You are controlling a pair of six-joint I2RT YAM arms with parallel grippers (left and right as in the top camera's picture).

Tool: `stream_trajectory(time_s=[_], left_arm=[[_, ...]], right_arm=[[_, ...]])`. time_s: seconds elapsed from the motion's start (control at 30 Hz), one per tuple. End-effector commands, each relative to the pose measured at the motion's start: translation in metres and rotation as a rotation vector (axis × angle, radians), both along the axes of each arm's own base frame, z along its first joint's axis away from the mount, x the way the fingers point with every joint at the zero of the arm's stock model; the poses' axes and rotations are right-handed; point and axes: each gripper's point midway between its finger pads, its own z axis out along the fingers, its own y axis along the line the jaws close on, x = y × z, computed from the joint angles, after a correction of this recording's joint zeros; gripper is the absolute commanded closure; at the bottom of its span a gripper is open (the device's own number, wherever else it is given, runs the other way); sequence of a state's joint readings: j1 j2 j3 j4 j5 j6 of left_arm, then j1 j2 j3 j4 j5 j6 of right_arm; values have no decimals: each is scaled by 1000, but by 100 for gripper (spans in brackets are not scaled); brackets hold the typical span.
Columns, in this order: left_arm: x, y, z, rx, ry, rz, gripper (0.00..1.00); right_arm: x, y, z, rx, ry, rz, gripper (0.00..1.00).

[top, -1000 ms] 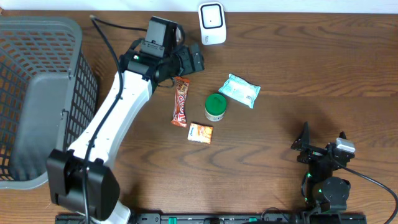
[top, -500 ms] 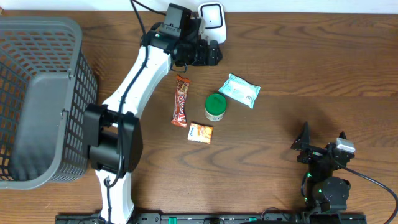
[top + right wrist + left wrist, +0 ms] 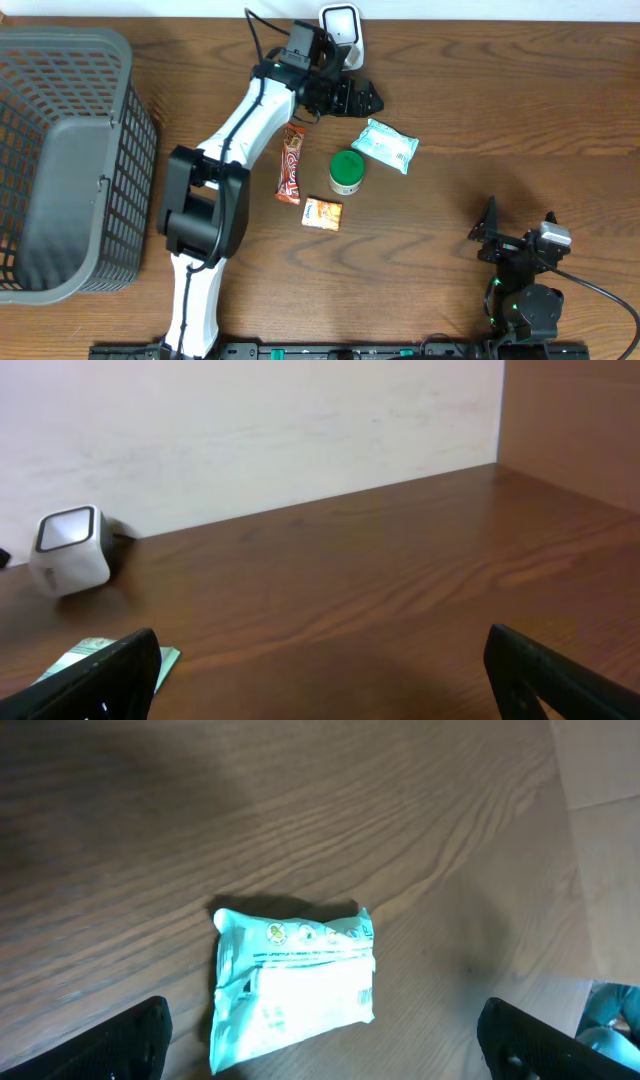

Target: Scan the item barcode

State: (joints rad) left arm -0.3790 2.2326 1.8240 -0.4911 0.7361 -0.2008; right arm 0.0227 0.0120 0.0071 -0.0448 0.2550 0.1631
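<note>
Left gripper [image 3: 367, 99]: jaws spread wide, nothing between them. In the left wrist view one black finger [image 3: 135, 1042] shows at each lower corner. The gripper sits over the far middle of the brown wooden table [image 3: 520, 120], at the end of the white left arm [image 3: 235, 125], which reaches diagonally across the board

Just beside the fingertips: one teal plastic packet [image 3: 292, 985], flat on the wood, untouched, printed face up. A small barcode shows on it. From overhead the packet lies a little nearer the front and to the right of the gripper

Just behind the gripper, at the far edge: one white box-shaped barcode scanner [image 3: 341, 25], upright

Further out toward the front, three more items:
- one green round lidded tub [image 3: 347, 172], just beside the packet's left end
- one orange-red wrapped candy bar [image 3: 290, 162], lying lengthwise, left of the tub
- one small orange snack packet [image 3: 322, 213], close in front of the tub and bar

Total loose items on the table: four

Left edge: one grey plastic mesh basket [image 3: 140, 120]

Right gripper [image 3: 488, 230]: near the front right, jaws spread wide, holding nothing, well apart from all four items. Its wrist view catches the scanner and a corner of the teal packet far off

Count: two arms, two grippers, one scanner, one basket
</note>
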Motion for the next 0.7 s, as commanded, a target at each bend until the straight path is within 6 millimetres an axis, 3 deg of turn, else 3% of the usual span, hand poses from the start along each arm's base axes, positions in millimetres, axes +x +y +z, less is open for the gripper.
stream_trajectory(time_s=[0.0, 0.2, 0.37, 0.67], left_arm=[[3, -4, -17, -1, 8, -24, 2], [3, 0, -52, 47, 71, 7, 2], [-2, -1, -68, 78, 103, 12, 2], [-33, -24, -100, 116, 195, -48, 2]], right_arm=[[0, -1, -1, -15, 5, -4, 1], [0, -1, -1, -15, 5, -4, 1], [0, -1, -1, -15, 5, -4, 1], [0, -1, -1, -15, 5, -4, 1]])
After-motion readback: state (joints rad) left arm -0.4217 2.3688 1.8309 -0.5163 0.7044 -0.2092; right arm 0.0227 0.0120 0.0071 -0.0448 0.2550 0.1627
